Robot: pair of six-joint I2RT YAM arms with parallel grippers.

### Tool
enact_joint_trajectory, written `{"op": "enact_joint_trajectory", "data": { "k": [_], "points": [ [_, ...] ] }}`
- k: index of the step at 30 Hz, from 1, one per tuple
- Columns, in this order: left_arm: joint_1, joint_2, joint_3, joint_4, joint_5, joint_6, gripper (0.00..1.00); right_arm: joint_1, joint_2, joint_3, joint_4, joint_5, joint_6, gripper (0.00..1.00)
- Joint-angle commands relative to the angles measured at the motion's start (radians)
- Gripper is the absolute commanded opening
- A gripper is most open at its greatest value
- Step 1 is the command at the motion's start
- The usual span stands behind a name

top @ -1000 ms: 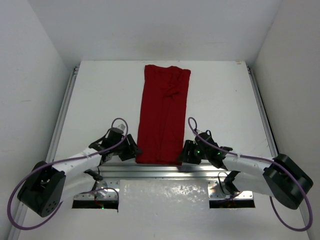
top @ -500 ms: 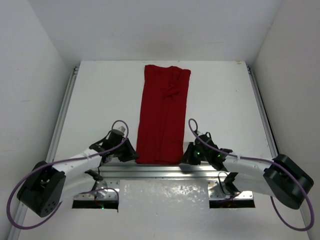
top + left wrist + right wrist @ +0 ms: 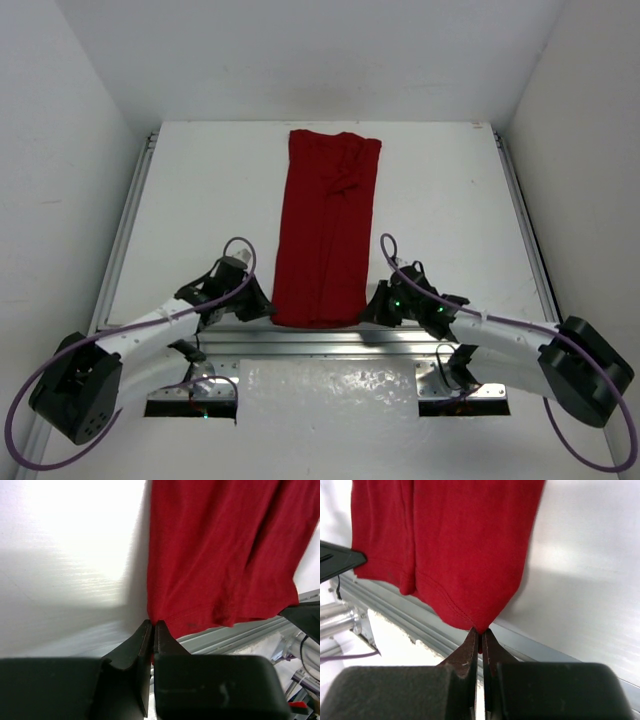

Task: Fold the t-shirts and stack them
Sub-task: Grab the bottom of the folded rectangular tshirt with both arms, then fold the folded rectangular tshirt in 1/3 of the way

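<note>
Seeing my left pincer [image 3: 153,626] clamped on the t-shirt [image 3: 327,235] near-left hem corner | right pincer [image 3: 479,631] clamped on near-right corner | shirt lying folded lengthwise on worktop [image 3: 200,200]

A: The t-shirt [image 3: 327,240]?
B: Soft matt red cloth, fine knit; stitched hem at 6 o'clock.
A: The table [image 3: 200,200]?
B: Smooth white, slight sheen. The rail [image 3: 330,343] along its 6 o'clock edge is ribbed bare metal.
A: The left gripper [image 3: 152,627] & right gripper [image 3: 480,632]?
B: Both matt black plastic.
</note>
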Motion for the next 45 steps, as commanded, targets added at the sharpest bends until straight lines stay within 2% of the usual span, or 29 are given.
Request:
{"op": "enact_joint_trajectory", "data": {
  "k": [1,4,6,9,14,16,20,24,36,45],
  "points": [
    [-0.009,-0.031,0.09,-0.022,-0.034,0.014,0.0,0.003,-0.027,0.104,-0.053,0.061,-0.035,0.0],
    [-0.008,-0.01,0.175,-0.047,-0.075,0.021,0.0,-0.042,-0.019,0.172,-0.102,0.078,-0.076,0.0],
    [-0.006,0.042,0.222,-0.061,-0.1,0.036,0.0,-0.12,0.003,0.213,-0.107,0.061,-0.109,0.0],
    [0.003,0.128,0.316,-0.055,-0.137,0.052,0.0,-0.224,0.037,0.265,-0.107,-0.026,-0.144,0.0],
    [0.058,0.28,0.477,-0.056,-0.183,0.085,0.0,-0.289,0.203,0.426,-0.159,-0.084,-0.243,0.0],
    [0.067,0.333,0.541,-0.058,-0.244,0.095,0.0,-0.312,0.288,0.511,-0.182,-0.085,-0.267,0.0],
    [0.096,0.461,0.695,-0.07,-0.276,0.144,0.0,-0.361,0.388,0.6,-0.181,-0.077,-0.293,0.0],
    [0.127,0.629,0.876,-0.075,-0.238,0.185,0.0,-0.402,0.514,0.756,-0.214,-0.111,-0.325,0.0],
    [0.196,0.975,1.192,-0.065,-0.05,0.25,0.0,-0.505,0.83,1.046,-0.279,-0.192,-0.365,0.0],
    [0.216,1.082,1.313,-0.051,-0.055,0.23,0.0,-0.545,0.977,1.223,-0.358,-0.203,-0.402,0.02]
  ]
}}
